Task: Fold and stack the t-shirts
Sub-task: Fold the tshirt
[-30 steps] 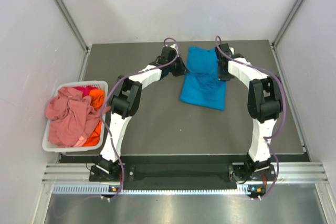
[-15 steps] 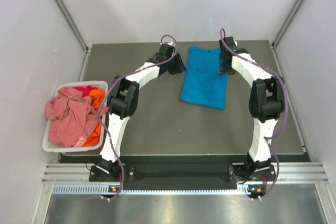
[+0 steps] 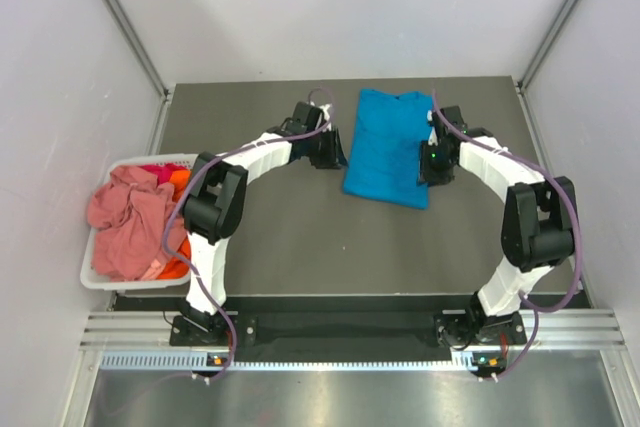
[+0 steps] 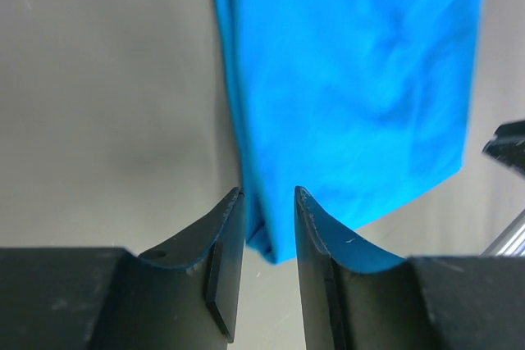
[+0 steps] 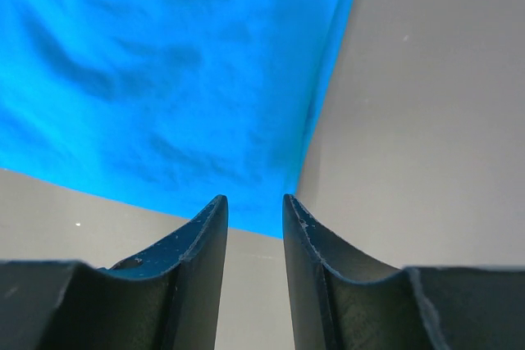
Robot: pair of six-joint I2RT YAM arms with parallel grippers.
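- The turquoise t-shirt is laid flat, already folded into a narrow panel. Its long axis runs from its near hem away to the far edge of the surface, tilted slightly.
- The shirt is flanked by the two tools. The left tool is set at the shirt's left long edge and the right tool at its right long edge, each just beside the cloth and about equally near.
- Both tools are seen with the jaws parted by a narrow gap. A near corner of the shirt shows through each gap, but nothing is pinched.
- A crosswise fold is judged to be next, so each near corner must be caught and carried along the long axis.
- Bare dark surface is seen on all sides of the shirt, widest on its left side.
- Well to the left of the shirt, the white basket holds a salmon-pink t-shirt and an orange t-shirt, both still crumpled.
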